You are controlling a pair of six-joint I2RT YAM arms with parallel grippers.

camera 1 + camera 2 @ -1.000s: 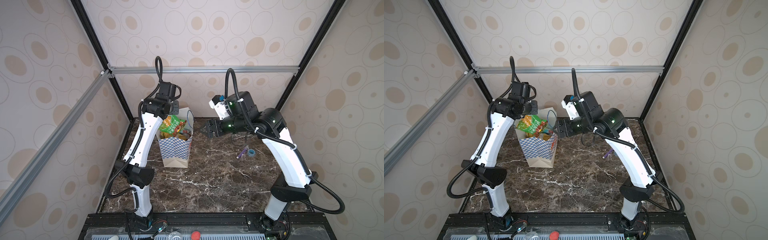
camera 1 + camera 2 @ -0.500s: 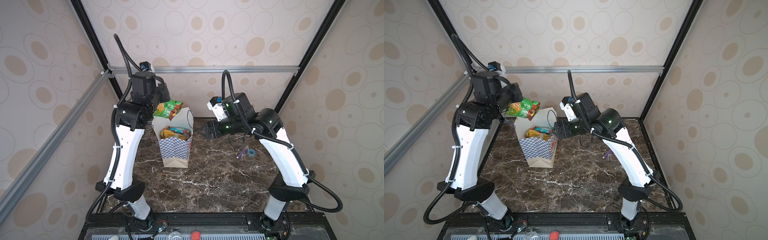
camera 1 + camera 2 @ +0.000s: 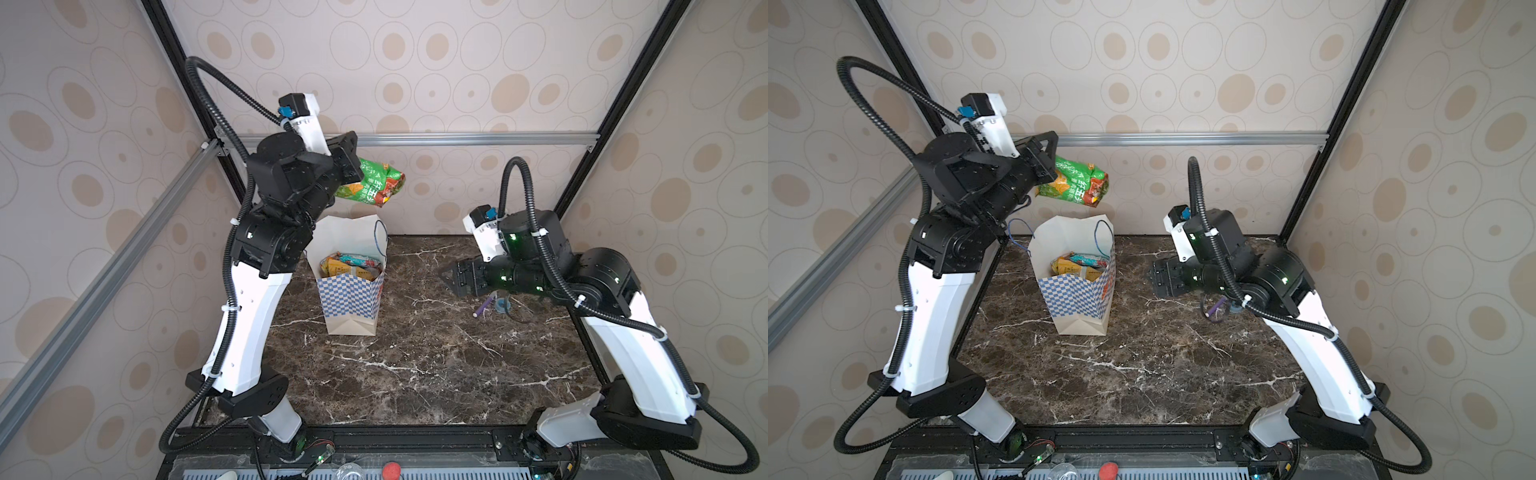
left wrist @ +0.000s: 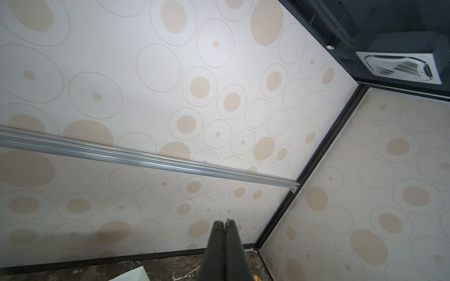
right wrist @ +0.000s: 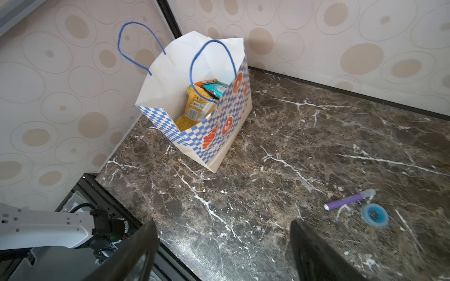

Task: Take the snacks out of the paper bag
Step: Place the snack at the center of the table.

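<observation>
**Surface and room.** We show a dark brown marble tabletop [image 3: 415, 365] veined in white. It is enclosed by cream walls [image 3: 415, 62] printed with beige ovals, with black corner posts [image 3: 598, 124] and an aluminium rail [image 3: 457, 138] across the back.

**Count of things.**
- One paper bag [image 3: 353, 299] stands upright toward the rear left of the table, mouth open, its two blue cord handles raised.
- One green packet [image 3: 372, 187] hangs in the air above the bag's mouth, clear of it. It is clamped in the left gripper [image 3: 352, 164], whose fingers [image 4: 216, 243] we see pressed together in the left wrist view.
- Inside the bag we count at least three more packets [image 5: 197, 107], yellow, orange and teal. They overlap, so we cannot give a full count.
- The right gripper [image 5: 224, 243] hovers over the table to the bag's right, jaws wide apart and holding nothing.
- One purple pen [image 5: 348, 200] and one blue tape roll [image 5: 374, 215] lie just beside each other on the marble near the right arm.
</observation>
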